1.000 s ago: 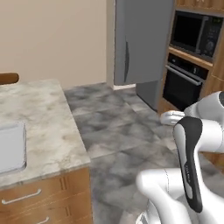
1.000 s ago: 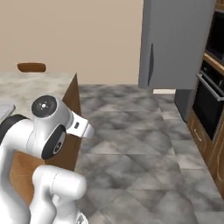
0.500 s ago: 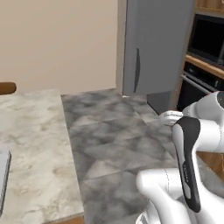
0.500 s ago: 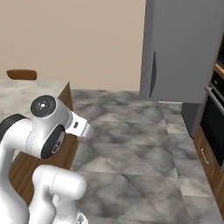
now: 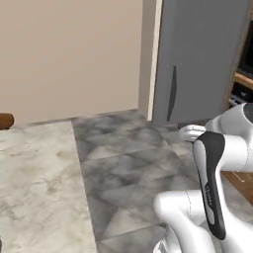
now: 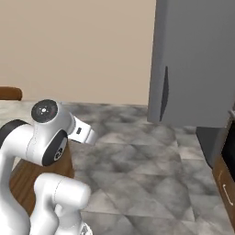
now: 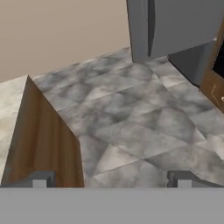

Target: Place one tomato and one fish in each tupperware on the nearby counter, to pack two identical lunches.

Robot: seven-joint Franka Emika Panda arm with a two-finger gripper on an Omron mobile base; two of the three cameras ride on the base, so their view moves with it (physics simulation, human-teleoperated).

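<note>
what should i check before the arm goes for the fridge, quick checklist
1. Fingers wide apart: ok.
2. Nothing between the fingers: ok.
3. Fridge door shut, handle facing the robot: ok.
4. Floor toward the fridge free of things: ok.
5. Counter beside the robot, on its left: ok.
6. Tomatoes, fish and tupperware located: cannot tell.

arm (image 5: 212, 188): folded upright, elbow high | hand (image 7: 111, 178): fingers spread wide, holding nothing
</note>
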